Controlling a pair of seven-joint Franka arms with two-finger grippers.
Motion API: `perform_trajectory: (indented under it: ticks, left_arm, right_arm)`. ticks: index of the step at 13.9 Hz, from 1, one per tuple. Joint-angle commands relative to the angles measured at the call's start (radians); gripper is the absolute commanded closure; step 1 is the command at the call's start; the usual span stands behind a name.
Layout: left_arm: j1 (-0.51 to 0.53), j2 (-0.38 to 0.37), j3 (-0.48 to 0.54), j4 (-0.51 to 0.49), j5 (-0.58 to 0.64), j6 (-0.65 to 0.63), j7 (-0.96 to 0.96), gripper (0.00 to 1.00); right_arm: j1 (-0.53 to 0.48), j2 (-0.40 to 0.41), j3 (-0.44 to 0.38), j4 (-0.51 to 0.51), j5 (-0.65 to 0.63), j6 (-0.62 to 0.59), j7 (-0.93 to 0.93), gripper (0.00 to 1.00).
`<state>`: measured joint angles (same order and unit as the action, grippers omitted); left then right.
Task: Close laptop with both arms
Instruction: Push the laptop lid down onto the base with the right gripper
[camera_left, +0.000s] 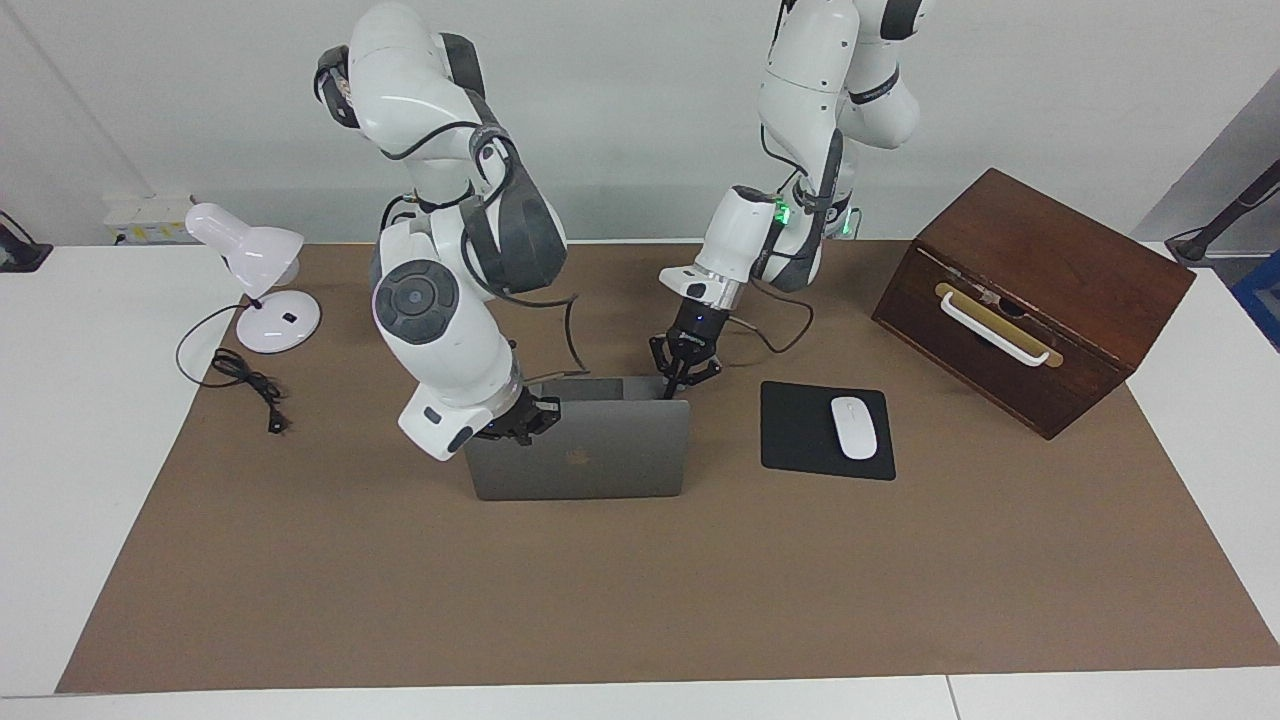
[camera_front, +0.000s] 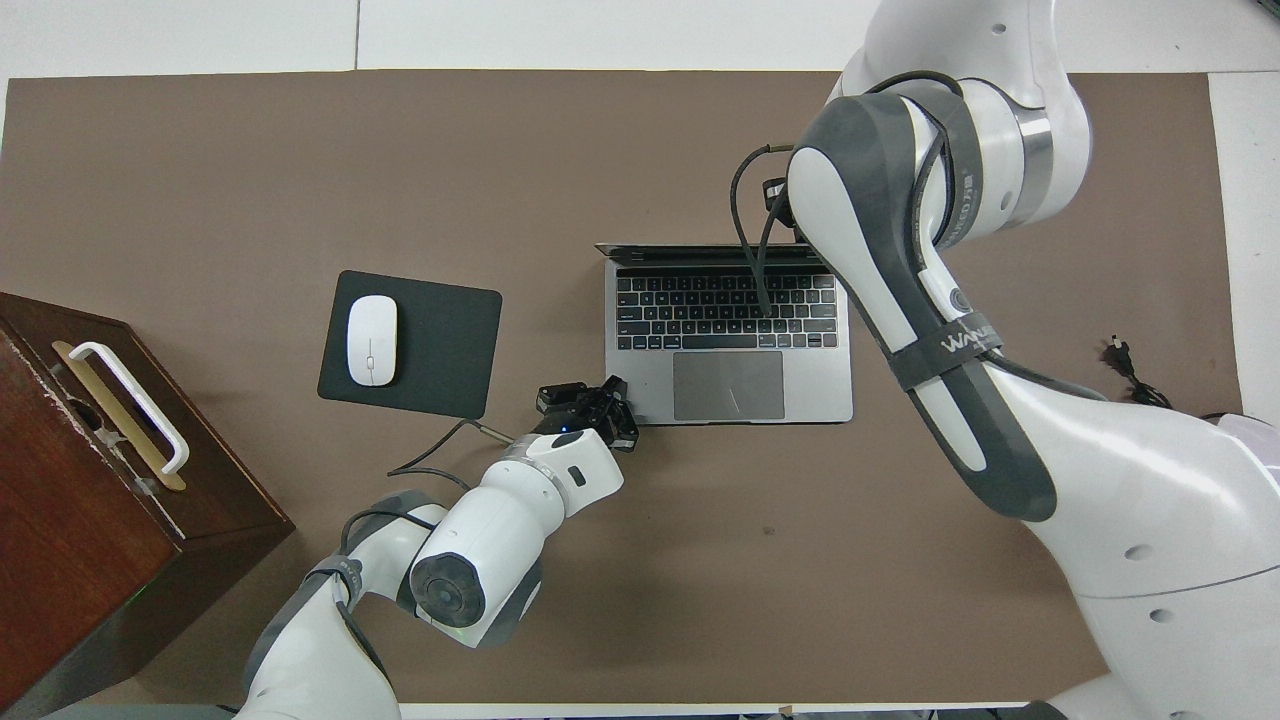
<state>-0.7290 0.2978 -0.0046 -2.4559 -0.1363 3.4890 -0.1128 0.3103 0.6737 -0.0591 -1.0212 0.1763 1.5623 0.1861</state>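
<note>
The silver-grey laptop sits mid-desk on the brown mat, base flat, keyboard toward the robots. Its lid stands partly lowered, tipped in over the keys; from overhead only a thin strip of the screen shows above the keyboard, and the facing view shows the lid's back with its logo.

The right gripper is on the back of that lid, at the upper corner toward the right arm's end of the desk, fingers together and holding nothing. The bulky right arm arches over that side of the laptop and hides the gripper from above.

The left gripper is down at the base's corner nearest the robots, toward the left arm's end, fingertips met and pointing down onto that corner. Whether it presses or merely touches cannot be told.

Beside the laptop, toward the left arm's end, lies a black mouse pad with a white mouse on it. Further that way stands a dark wooden box with a white handle. Toward the right arm's end, a white desk lamp stands with its black cord coiled on the mat.
</note>
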Motion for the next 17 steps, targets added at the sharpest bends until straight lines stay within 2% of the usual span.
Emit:
perform_trajectory:
  ticks: [1,4,8,11,13,17]
  left_arm:
    - [-0.018,0.052,0.006,-0.002,0.006,0.012,0.005,1.0]
    - [-0.02,0.053,0.006,0.0,0.006,0.012,0.005,1.0]
    - [-0.02,0.053,0.008,0.0,0.006,0.012,0.005,1.0]
    - [-0.021,0.06,0.008,0.0,0.006,0.012,0.008,1.0]
    - [-0.02,0.06,0.006,0.0,0.006,0.012,0.012,1.0]
    - [-0.02,0.06,0.006,0.0,0.006,0.012,0.012,1.0]
  right_arm:
    - [0.004,-0.019,0.008,-0.016,0.029,-0.059,-0.008,1.0]
    - [0.009,-0.035,0.008,-0.048,0.04,-0.09,-0.008,1.0]
    - [0.03,-0.094,0.008,-0.176,0.037,-0.084,-0.01,1.0]
    - [0.033,-0.155,0.008,-0.327,0.028,-0.009,-0.013,1.0]
    - [0.067,-0.167,0.008,-0.411,0.026,0.063,-0.011,1.0]
    - [0.087,-0.169,0.008,-0.484,0.026,0.153,-0.01,1.0]
